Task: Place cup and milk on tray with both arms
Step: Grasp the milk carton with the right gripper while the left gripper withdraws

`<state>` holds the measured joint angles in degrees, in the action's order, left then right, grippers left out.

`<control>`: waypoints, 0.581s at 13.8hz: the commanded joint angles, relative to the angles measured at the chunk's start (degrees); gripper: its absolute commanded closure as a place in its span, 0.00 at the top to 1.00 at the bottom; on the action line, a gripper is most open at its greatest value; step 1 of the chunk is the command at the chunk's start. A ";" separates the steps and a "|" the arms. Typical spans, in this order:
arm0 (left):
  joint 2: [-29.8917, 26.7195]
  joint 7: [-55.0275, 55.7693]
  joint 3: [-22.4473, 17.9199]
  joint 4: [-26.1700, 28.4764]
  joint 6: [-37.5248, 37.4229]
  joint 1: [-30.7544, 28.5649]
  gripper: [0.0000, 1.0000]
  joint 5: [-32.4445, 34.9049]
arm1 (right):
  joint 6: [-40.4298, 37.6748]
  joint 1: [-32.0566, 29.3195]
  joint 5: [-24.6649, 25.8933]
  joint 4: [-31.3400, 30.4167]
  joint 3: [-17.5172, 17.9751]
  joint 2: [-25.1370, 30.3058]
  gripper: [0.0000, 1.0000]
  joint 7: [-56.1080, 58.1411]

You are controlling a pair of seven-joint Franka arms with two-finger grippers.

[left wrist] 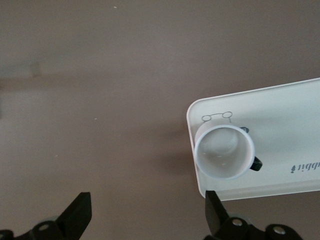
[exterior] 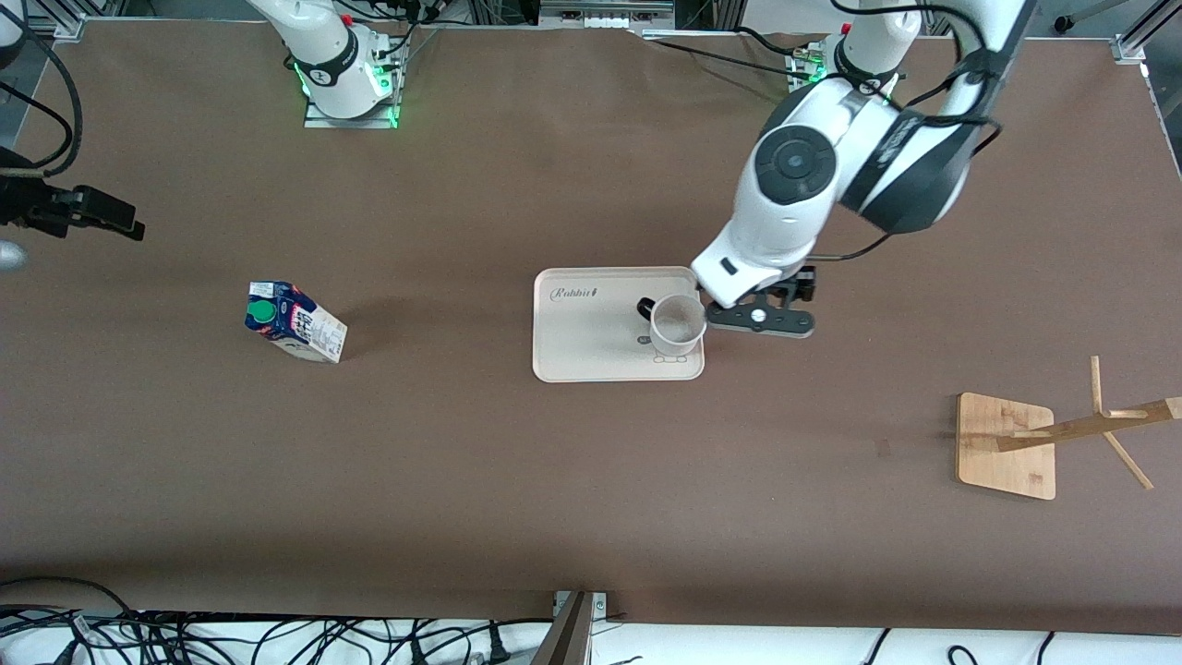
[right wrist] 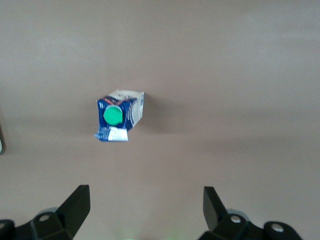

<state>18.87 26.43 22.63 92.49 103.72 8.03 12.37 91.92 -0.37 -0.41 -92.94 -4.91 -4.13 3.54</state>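
The cup (exterior: 678,324) stands upright on the tray (exterior: 591,342), at its end toward the left arm, so the left gripper (exterior: 759,319) beside it has its jaws wide and empty. The milk (exterior: 295,321) stands on the bench, well apart from the tray; the right gripper (right wrist: 145,212) hangs over it, jaws wide and empty, probably to grasp it.

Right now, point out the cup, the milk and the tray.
cup (exterior: 679,319), front view, on the inside of its open mouth.
milk (exterior: 297,322), front view, on the carton's printed side.
tray (exterior: 591,337), front view, on its bare floor beside the cup.
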 commanded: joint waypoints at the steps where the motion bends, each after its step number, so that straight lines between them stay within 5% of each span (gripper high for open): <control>1: -5.23 -3.05 0.22 1.91 -2.82 -5.11 1.00 0.38 | 3.78 2.21 -1.09 0.65 0.17 -3.94 1.00 -3.87; 5: -10.42 -3.40 0.22 1.65 -3.00 -11.54 1.00 0.03 | 12.81 8.36 -1.09 -2.23 0.17 -9.75 1.00 -10.21; 8: -12.27 -8.90 0.14 1.38 -3.00 -18.03 1.00 -8.56 | 17.14 8.46 -0.56 -8.12 0.08 -10.02 1.00 -10.13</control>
<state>8.87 22.80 22.42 92.64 101.01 -5.81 8.91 106.92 8.53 -1.02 -96.90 -4.43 -15.71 -6.52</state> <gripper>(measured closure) 0.000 0.000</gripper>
